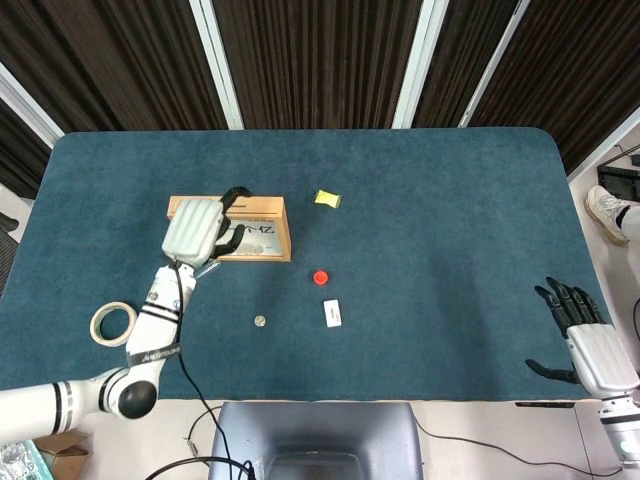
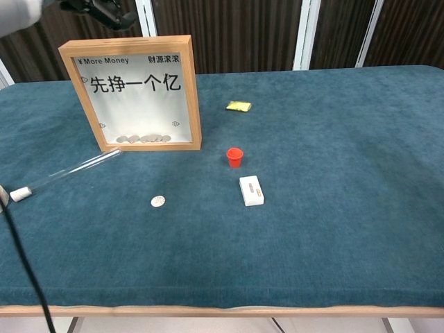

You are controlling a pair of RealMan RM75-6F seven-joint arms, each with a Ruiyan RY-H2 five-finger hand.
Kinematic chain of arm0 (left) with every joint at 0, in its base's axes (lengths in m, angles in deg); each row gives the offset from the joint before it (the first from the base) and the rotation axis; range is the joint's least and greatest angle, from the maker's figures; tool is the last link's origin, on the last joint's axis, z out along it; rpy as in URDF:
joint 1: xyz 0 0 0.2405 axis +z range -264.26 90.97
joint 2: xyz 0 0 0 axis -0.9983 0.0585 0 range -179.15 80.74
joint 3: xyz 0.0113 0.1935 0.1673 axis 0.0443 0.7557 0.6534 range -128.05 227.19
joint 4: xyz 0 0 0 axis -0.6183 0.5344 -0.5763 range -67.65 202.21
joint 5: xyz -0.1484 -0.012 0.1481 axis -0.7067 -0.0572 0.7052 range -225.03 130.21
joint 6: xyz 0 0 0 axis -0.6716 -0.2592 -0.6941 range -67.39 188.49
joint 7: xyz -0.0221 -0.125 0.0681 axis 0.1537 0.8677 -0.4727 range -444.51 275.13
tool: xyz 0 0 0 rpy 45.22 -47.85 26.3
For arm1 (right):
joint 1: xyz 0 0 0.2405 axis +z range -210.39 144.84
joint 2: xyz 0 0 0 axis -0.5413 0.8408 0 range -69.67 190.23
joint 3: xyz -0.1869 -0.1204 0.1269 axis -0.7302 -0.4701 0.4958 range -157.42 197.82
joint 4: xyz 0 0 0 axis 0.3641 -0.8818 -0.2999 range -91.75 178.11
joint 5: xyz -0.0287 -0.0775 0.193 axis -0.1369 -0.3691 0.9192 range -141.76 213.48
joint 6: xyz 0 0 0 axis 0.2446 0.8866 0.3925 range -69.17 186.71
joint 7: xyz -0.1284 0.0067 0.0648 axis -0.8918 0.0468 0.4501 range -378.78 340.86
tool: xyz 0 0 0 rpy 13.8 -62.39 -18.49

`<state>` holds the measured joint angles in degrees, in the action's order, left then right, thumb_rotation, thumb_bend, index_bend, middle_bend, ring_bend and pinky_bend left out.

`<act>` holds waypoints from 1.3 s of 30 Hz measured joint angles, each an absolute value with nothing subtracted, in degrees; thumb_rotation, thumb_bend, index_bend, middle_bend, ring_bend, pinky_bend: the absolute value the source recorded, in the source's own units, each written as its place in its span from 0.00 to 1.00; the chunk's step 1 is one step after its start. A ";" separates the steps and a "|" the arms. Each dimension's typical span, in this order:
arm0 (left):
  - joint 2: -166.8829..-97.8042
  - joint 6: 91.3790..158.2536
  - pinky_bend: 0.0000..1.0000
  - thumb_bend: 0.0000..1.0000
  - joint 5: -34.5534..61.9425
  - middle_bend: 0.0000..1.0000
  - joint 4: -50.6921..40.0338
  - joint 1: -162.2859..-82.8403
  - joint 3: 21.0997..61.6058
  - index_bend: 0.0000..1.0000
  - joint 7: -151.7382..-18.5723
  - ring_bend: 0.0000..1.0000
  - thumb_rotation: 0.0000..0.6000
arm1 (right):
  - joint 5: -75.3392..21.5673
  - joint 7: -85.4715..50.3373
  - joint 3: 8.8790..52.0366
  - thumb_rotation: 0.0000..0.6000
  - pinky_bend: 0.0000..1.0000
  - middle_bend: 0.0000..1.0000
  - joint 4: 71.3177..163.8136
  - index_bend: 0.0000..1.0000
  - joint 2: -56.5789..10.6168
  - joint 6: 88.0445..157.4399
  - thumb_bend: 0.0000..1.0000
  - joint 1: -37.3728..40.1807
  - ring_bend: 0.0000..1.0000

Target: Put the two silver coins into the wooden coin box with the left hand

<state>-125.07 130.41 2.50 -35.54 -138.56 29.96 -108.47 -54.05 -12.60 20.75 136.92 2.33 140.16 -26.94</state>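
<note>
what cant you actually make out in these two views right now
- Left hand: the chest view's top edge cuts it off and the head view shows only its back, so I cannot tell whether it holds anything.
- Wooden coin box: the hand covers part of its top in the head view, and no slot shows.
- Coins in the box: too small and overlapping to count.
- Right hand: outside the chest view.
- Silver coin: markings too small.

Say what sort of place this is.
Probably an indoor lab or office test setup: a blue-clothed table, dark slatted wall panels behind it, and a robot hand over a wooden coin box.
</note>
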 measured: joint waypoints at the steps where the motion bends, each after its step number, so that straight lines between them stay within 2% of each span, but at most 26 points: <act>1: -124.66 131.68 1.00 0.43 4.97 1.00 -37.74 -137.11 31.09 0.30 -107.71 1.00 1.00 | -54.36 -12.72 20.62 1.00 0.00 0.00 137.00 0.00 2.30 140.25 0.12 -26.96 0.00; 3: -124.36 133.70 1.00 0.43 8.68 1.00 -40.06 -134.83 33.23 0.31 -106.59 1.00 1.00 | -54.84 -13.12 20.37 1.00 0.00 0.00 137.13 0.00 2.19 140.36 0.12 -26.98 0.00; 8: -126.50 139.70 1.00 0.43 19.02 1.00 -41.56 -127.58 41.46 0.33 -103.04 1.00 1.00 | -55.09 -14.28 20.12 1.00 0.00 0.00 137.30 0.00 1.77 140.01 0.12 -26.83 0.00; 13: -132.35 142.97 1.00 0.43 25.66 1.00 -37.04 -121.55 48.75 0.38 -99.73 1.00 1.00 | -55.87 -15.01 19.70 1.00 0.00 0.00 137.58 0.00 1.48 139.93 0.12 -26.75 0.00; 16: -135.87 142.86 1.00 0.43 27.24 1.00 -32.81 -119.48 51.36 0.40 -98.81 1.00 1.00 | -55.70 -14.88 19.76 1.00 0.00 0.00 137.51 0.00 1.45 139.92 0.12 -26.71 0.00; 22: -143.25 140.64 1.00 0.42 27.84 1.00 -25.28 -116.82 52.16 0.37 -97.51 1.00 1.00 | -55.50 -14.66 19.75 1.00 0.00 0.00 137.47 0.00 1.63 139.84 0.12 -26.69 0.00; 31: -151.59 137.76 1.00 0.43 27.12 1.00 -15.22 -115.74 50.40 0.35 -101.85 1.00 1.00 | -55.52 -13.98 19.70 1.00 0.00 0.00 137.34 0.00 1.94 140.05 0.12 -26.78 0.00; 39: -155.15 136.08 1.00 0.43 25.99 1.00 -10.93 -115.66 48.19 0.38 -105.04 1.00 1.00 | -55.60 -13.52 19.71 1.00 0.00 0.00 137.29 0.00 2.10 140.32 0.12 -26.85 0.00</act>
